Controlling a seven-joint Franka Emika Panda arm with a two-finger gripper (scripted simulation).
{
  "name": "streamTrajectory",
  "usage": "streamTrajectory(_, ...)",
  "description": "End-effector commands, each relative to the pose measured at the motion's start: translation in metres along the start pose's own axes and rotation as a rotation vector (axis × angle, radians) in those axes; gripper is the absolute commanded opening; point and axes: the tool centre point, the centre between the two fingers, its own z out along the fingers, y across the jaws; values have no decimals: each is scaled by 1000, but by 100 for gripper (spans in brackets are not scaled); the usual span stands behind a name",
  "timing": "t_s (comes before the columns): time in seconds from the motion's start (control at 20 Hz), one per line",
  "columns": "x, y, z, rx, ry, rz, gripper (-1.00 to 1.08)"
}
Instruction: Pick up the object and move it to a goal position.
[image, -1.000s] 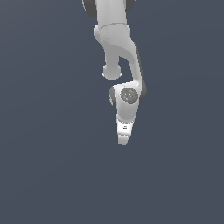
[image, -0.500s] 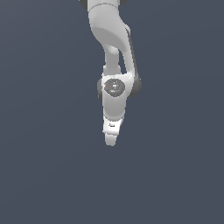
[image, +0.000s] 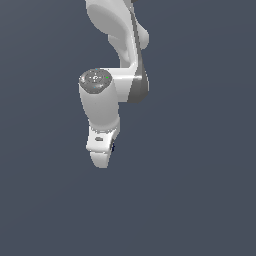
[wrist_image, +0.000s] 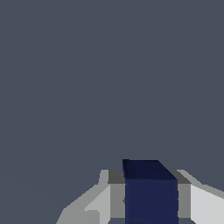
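- A dark navy block (wrist_image: 151, 192) sits between the jaws' grey pads (wrist_image: 116, 194), touching them on both sides.
- Behind it lies only plain slate-grey background.
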Motion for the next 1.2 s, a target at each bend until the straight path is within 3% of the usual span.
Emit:
streamTrajectory(0.0, -16, 12, -20, 1, 1, -1, -100)
streamTrajectory(0.5, -60, 46, -71, 0, -1, 0, -100)
streamTrajectory(1.15, -75, 60, -89, 0, -2, 1, -100)
